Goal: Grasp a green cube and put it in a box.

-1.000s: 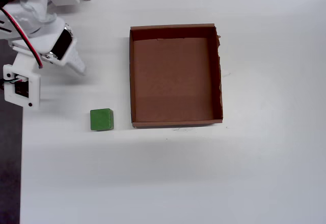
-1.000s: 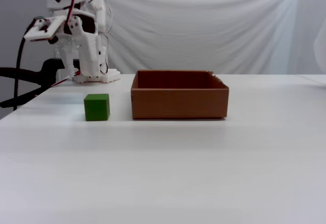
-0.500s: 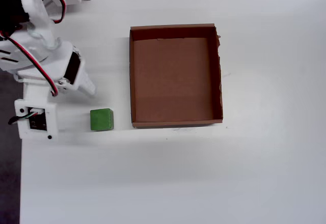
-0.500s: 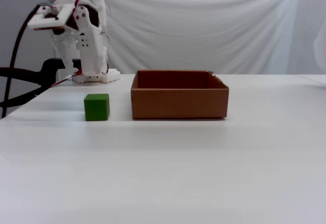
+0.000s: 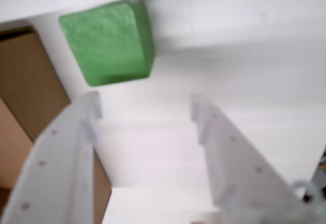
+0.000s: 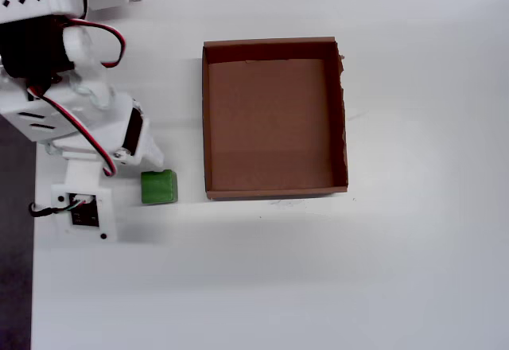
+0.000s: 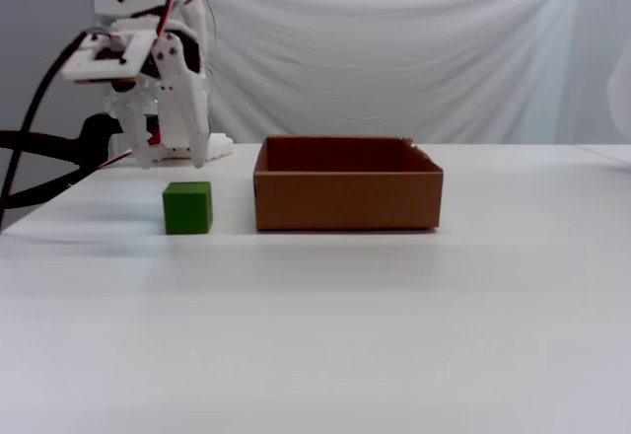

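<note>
I've swung over to the green cube (image 6: 159, 187) near the table's (image 6: 413, 270) left edge; my gripper (image 5: 145, 113) spread, empty, box (image 6: 274, 187) waits.

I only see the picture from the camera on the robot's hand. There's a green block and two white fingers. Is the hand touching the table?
Observer: No. In the fixed view the gripper hangs above the table, higher than the top of the green cube.
Child: What's the brown thing at the side?
Observer: That's the box, an open cardboard tray. The overhead view shows nothing inside it.
Child: Is the block touching the box?
Observer: No. In the overhead view the green cube sits on the table left of the box's lower corner, with a strip of bare table between them.
</note>
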